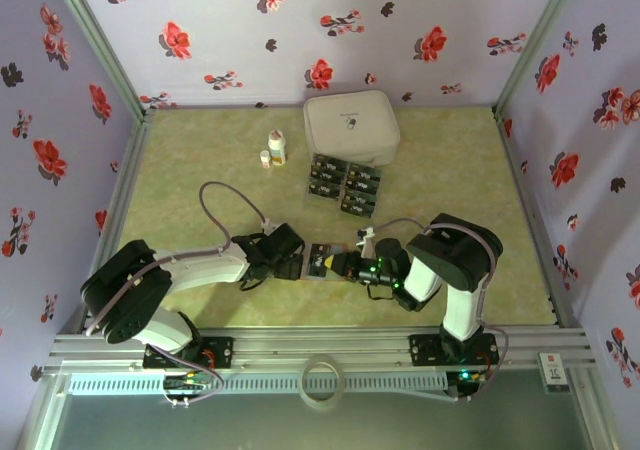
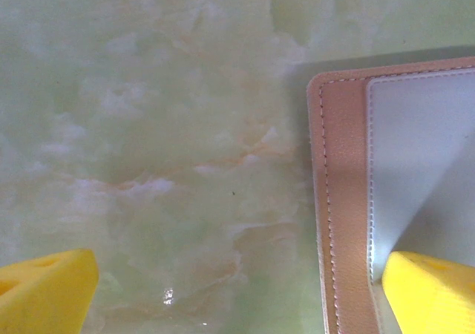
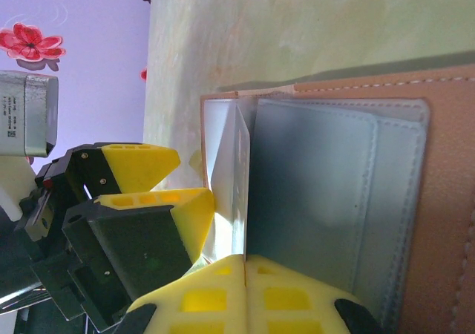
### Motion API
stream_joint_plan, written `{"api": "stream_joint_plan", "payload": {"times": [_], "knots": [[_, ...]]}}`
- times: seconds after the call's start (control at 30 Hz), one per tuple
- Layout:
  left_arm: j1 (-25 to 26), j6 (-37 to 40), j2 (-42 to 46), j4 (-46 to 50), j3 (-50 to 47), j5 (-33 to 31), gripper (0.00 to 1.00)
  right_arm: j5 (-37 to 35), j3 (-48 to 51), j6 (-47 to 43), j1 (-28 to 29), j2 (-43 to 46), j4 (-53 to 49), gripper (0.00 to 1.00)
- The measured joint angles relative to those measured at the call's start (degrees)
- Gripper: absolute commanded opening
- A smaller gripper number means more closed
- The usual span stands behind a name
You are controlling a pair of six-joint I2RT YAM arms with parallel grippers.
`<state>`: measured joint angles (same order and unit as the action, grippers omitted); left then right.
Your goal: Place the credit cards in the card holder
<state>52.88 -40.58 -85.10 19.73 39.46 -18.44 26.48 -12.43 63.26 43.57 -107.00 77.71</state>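
The reddish-brown card holder [image 1: 320,257] lies open on the table between both grippers. My right gripper [image 3: 245,263] is shut on a thin grey inner flap of the card holder [image 3: 334,200] and holds that flap upright. My left gripper [image 2: 237,297] is open and low over the table at the holder's left edge [image 2: 338,200]. One of its yellow fingertips [image 2: 434,293] is over the grey pocket, the other over bare table. Several dark credit cards [image 1: 344,182] lie in a block farther back on the table. In the top view the left gripper [image 1: 298,264] and right gripper [image 1: 338,263] face each other.
A large white rounded case [image 1: 351,128] stands behind the cards. Two small white bottles [image 1: 274,149] are to its left. The left gripper's fingers [image 3: 152,163] crowd the holder's left edge in the right wrist view. Floral walls enclose the table.
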Motion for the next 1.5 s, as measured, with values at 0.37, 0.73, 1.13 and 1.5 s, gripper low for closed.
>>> {"api": "stream_joint_plan", "payload": {"times": [0.37,0.73,1.13,1.5], "knots": [[0.04,0.0,0.07,-0.2,-0.11,-0.02,1.0,0.83,-0.28,-0.24,0.0,1.2,-2.73,0.0],[0.04,0.0,0.11,-0.35,-0.22,-0.02,1.0,1.66,-2.25,-2.54,0.0,4.92,-11.74,0.0],[0.11,0.0,0.13,-0.44,-0.26,-0.02,1.0,3.19,-4.11,-2.64,0.0,3.37,-11.65,0.19],[-0.02,-0.9,2.01,0.0,-1.01,-0.02,1.0,3.43,-6.86,-6.16,0.26,11.91,-25.14,0.49]]}}
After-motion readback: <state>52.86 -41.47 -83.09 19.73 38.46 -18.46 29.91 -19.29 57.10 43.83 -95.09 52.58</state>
